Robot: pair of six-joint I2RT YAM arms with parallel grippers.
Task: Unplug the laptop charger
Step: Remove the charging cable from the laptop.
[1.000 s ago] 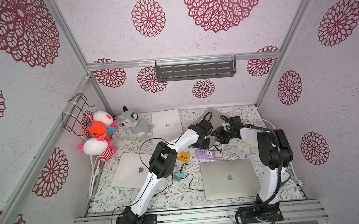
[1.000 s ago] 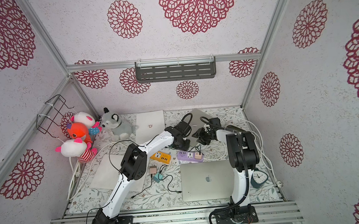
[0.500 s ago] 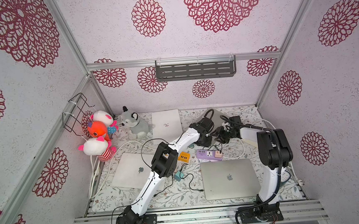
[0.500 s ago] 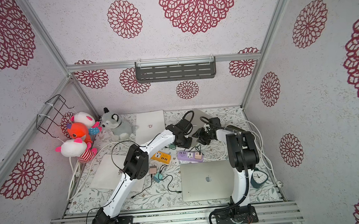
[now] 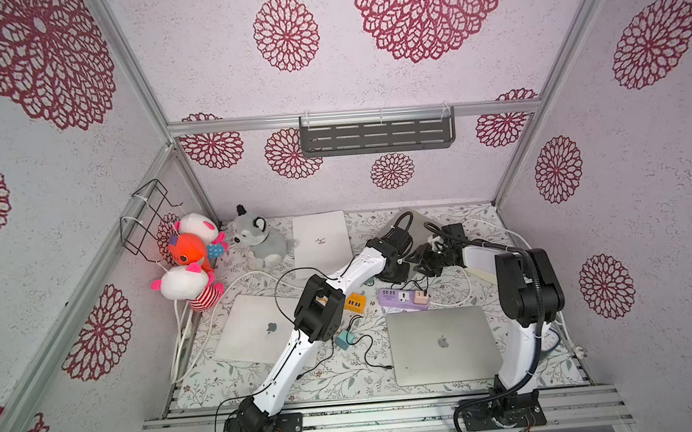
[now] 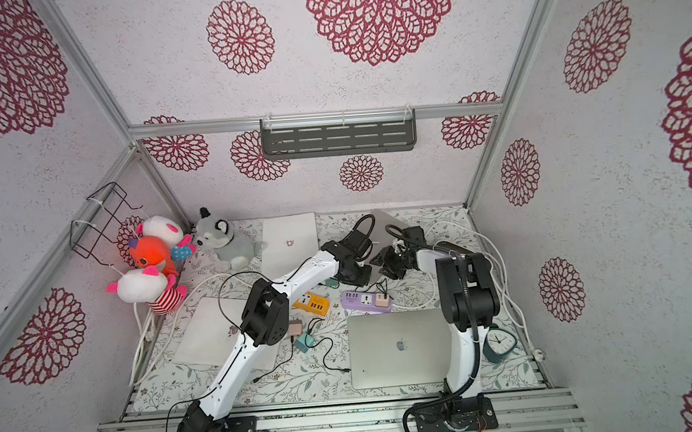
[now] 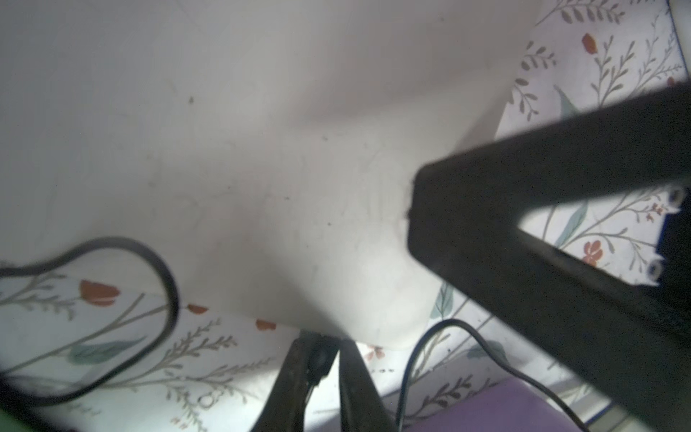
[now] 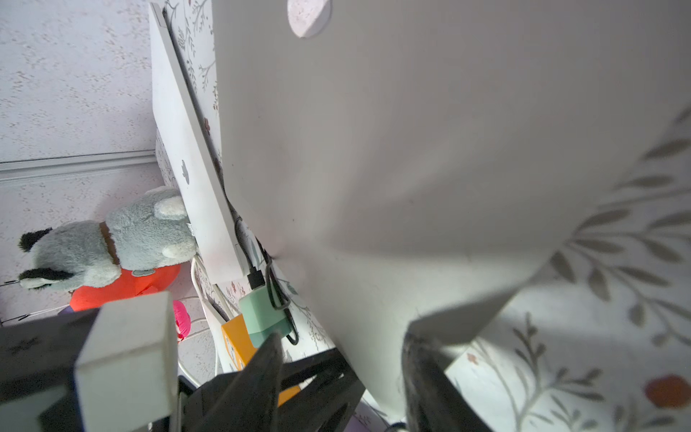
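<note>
A grey laptop (image 5: 422,224) lies shut at the back right, partly under both arms; in the left wrist view its lid (image 7: 261,168) fills the frame. My left gripper (image 7: 329,348) sits at the lid's edge, shut on a small black charger plug (image 7: 318,357). From above, that gripper (image 5: 402,269) points down beside the laptop. My right gripper (image 8: 344,336) stands open astride the laptop's corner (image 8: 374,262), and one finger (image 7: 486,187) lies on the lid. Black cables lie by the left gripper.
A purple power strip (image 5: 400,301) and an orange one (image 5: 355,302) lie mid-table, near a teal adapter (image 5: 344,338) with loose black cables. Three more closed laptops lie front right (image 5: 441,344), front left (image 5: 256,327) and back (image 5: 321,239). Plush toys (image 5: 188,253) crowd the left corner.
My left gripper's jaws have closed onto the plug at the laptop's edge. The left arm has shifted slightly; the right arm has not moved.
</note>
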